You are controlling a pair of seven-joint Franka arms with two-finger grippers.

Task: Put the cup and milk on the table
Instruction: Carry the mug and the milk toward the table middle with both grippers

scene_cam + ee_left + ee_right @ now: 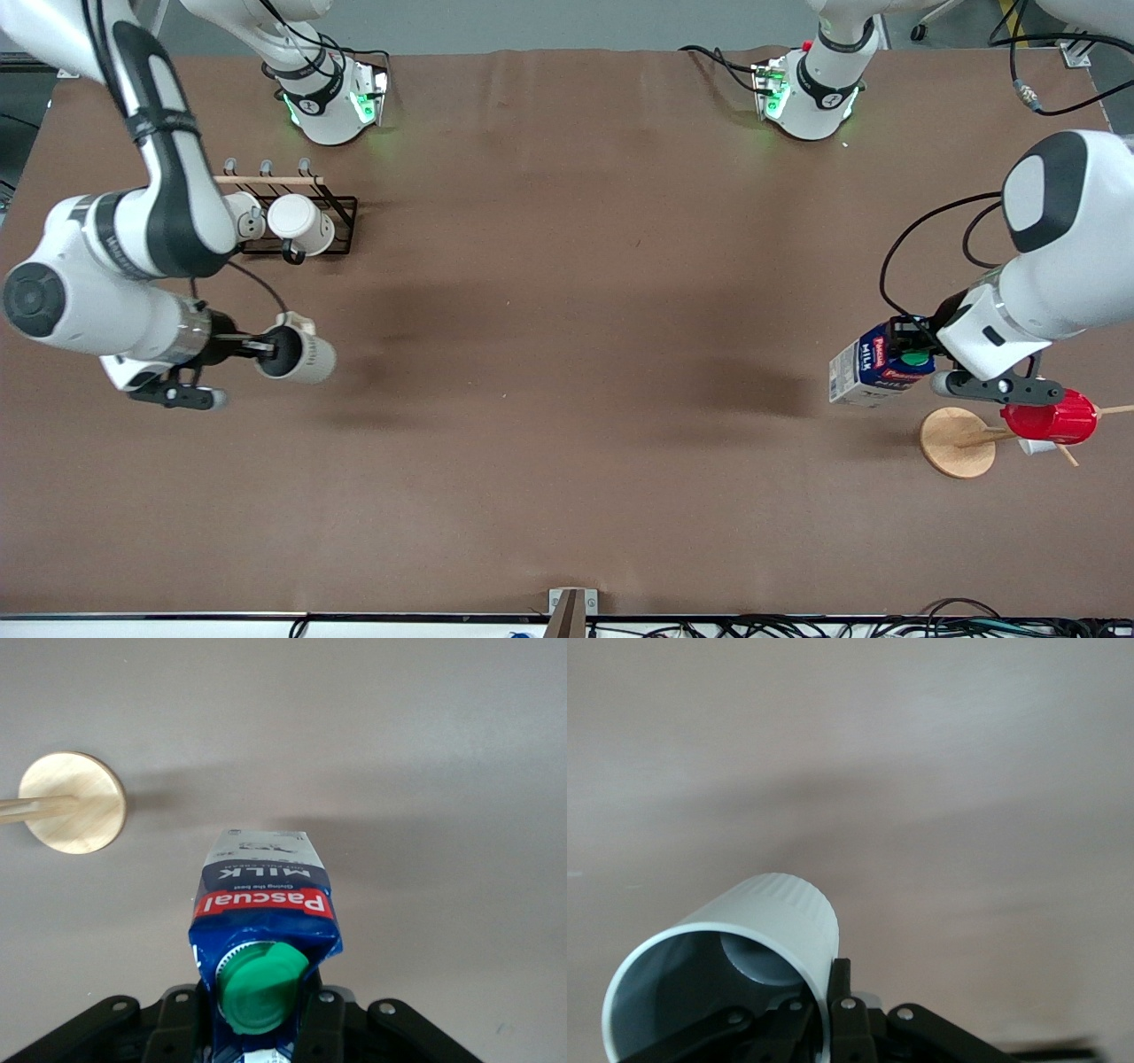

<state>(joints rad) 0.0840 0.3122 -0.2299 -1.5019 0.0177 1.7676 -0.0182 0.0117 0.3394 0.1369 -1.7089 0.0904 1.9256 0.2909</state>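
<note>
Held the cup [301, 354] in the right gripper [268, 347], clenched tight on the rim, one finger inside the dark mouth and one outside. Kept it up in the air, about upright, over the table [567, 425] at the right arm's end. Hung it over a spot nearer to the front camera than the black rack [341, 232] with the two white mugs [301, 223] with faces.

Held the milk [864, 365] in the left gripper [908, 356], squeezed shut on the blue top just by the green cap [261, 985]. Kept that up in the air too, about upright, over the left arm's end of the table. Hung it near the round wooden disc [955, 441] and the red cup [1050, 416] on its little wooden stand, not touching them.

Looked like the carrying step, with both things gripped and neither one set down yet. Seemed about halfway through the job.

Next, probably needed to keep the cup's bottom facing down. Needed to keep the milk up straight as well, or risk a fall once let go. Then needed to bring both down slowly onto bare brown table, away from the rack and the stand. Needed to let go only with each thing resting flat.
</note>
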